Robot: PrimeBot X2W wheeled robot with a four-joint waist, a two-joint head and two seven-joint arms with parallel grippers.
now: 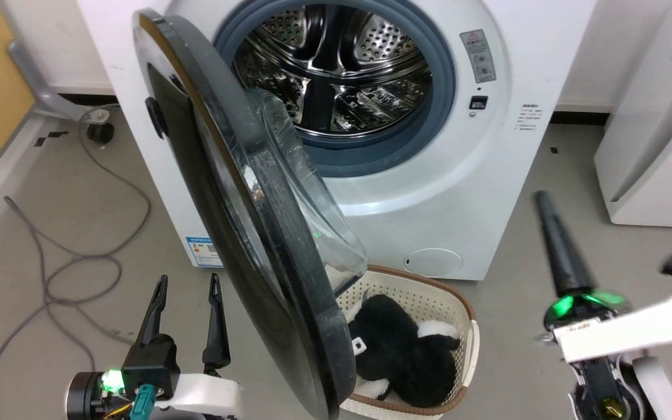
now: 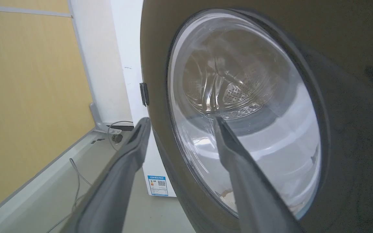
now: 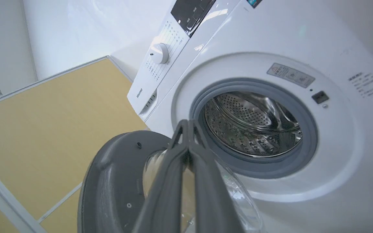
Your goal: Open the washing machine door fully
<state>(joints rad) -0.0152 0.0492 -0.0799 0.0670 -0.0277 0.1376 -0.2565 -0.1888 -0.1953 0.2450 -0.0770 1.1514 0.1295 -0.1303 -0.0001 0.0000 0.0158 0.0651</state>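
Washing machine door (image 1: 266, 233): half open, hanging over the basket (image 1: 475, 344). Left gripper (image 1: 189, 280) spread wide just outside its black face; right gripper (image 1: 541, 198) pinched shut, well clear. Rigid, probably heavyish, glossy and slippery. Push the thick rim, not the glass. Drum (image 1: 336, 64) behind.

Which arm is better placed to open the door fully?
Right, probably: the shut right end effector faces the inner side of the washing machine door and could push it wider. The open left end effector sits outside, where pushing closes it.

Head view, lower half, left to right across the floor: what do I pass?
grey cable → left gripper → washing machine door → laundry basket → right gripper
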